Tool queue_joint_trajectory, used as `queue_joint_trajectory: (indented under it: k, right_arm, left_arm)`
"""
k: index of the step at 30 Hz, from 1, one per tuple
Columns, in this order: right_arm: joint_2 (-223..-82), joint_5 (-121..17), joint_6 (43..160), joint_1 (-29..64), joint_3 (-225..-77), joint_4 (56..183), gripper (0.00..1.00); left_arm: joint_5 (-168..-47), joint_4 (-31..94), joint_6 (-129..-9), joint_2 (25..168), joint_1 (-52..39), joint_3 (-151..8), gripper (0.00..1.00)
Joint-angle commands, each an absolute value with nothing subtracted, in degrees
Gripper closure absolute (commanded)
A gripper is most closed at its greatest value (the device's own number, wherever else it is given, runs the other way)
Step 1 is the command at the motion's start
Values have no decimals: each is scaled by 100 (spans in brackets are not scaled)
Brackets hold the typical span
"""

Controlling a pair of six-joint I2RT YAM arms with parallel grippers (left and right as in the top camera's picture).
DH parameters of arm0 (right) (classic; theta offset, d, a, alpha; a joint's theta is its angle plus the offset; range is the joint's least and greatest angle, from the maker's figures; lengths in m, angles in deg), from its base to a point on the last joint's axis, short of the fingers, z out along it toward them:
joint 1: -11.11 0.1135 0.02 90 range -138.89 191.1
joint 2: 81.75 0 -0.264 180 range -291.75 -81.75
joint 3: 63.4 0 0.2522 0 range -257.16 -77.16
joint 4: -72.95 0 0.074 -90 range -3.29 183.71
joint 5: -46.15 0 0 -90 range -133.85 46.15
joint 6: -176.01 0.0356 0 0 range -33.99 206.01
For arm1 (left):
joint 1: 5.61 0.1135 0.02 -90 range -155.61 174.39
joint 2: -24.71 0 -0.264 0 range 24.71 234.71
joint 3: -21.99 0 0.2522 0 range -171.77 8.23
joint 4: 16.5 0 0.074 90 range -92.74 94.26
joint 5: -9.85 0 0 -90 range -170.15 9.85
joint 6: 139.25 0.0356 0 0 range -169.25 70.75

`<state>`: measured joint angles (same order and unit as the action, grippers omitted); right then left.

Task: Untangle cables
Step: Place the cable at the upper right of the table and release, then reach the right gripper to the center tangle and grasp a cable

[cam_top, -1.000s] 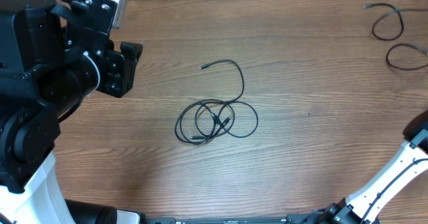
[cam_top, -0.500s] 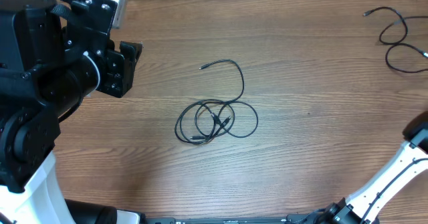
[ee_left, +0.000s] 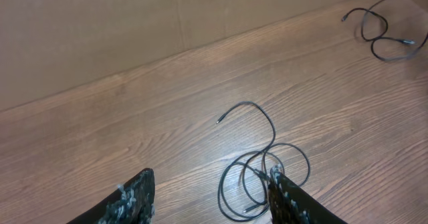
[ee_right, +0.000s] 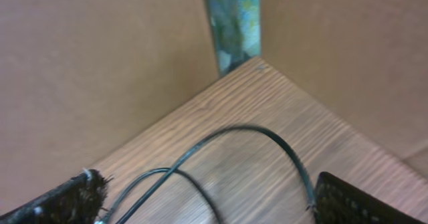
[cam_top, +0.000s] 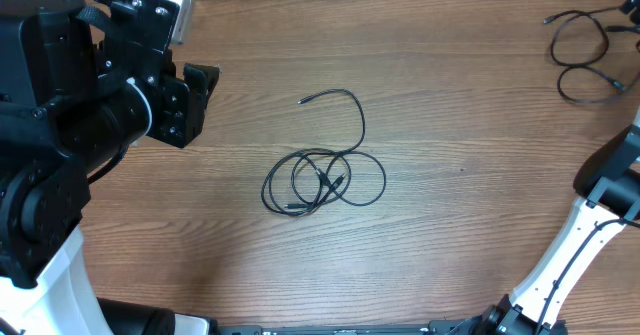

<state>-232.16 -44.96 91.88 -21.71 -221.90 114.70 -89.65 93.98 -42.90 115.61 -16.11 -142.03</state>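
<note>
The left claw (ee_left: 208,177) is hanging half-spread over the desk (cam_top: 450,225), grasping nothing. Just beyond it, a tangled coil of cables (cam_top: 325,180) is lying mid-desk. At the far right corner, the right claw (ee_right: 208,187) is standing released, fingers wide astride a second looped cable (cam_top: 580,60)

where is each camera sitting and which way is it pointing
Overhead: above the table, looking straight down on the coiled cable; left arm and right arm show.
Left wrist: on the left arm, looking forward and down at that coil past the left end effector.
Right wrist: low over the corner cable, right end effector fingers at both edges.
Shared: overhead and left wrist show both cables.
</note>
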Motion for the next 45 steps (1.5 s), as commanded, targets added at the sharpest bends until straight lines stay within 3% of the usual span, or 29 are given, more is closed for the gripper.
queue_joint_trajectory:
  k: [1, 9, 11, 14, 16, 21, 25, 31, 38, 45]
  right_arm:
    - [-23181, -4258, 8844, -2272, -22451, 11520, 0]
    - [-22163, -4662, 9306, -2265, -22617, 11892, 0]
    - [-21822, -5683, 9408, -2265, -22617, 12112, 0]
    - [-21341, -7892, 9522, -2184, -22617, 12456, 11]
    - [-21146, -8380, 9889, -2034, -22617, 12818, 18]
    - [-20934, -8561, 10012, -1177, -22617, 14055, 19]
    - [-20934, -8592, 9035, -18, -22617, 15032, 18]
    - [-20939, -7313, 9196, 1765, -22597, 16016, 0]
    - [-20939, -4561, 11336, 3411, -22300, 16355, 0]
    - [-20943, -4046, 12894, 4434, -21561, 16746, 0]
  left_arm:
    - [-9078, 9405, -4327, 11585, -1650, -14187, 46]
    - [-9074, 9403, -4327, 11585, -1650, -14187, 48]
    - [-9074, 9403, -4325, 11585, -1650, -14187, 46]
    - [-9072, 9401, -4325, 11585, -1650, -14187, 38]
    - [-9072, 9401, -4327, 11585, -1650, -14187, 37]
    - [-9072, 9387, -4325, 11582, -1650, -14187, 37]
    - [-8984, 9217, -4303, 11582, -1650, -14187, 37]
    - [-8847, 8935, -4303, 11582, -1650, -14187, 37]
    - [-8847, 8743, -4299, 11582, -1648, -14187, 37]
    - [-8438, 8767, -4253, 11582, -1648, -14187, 36]
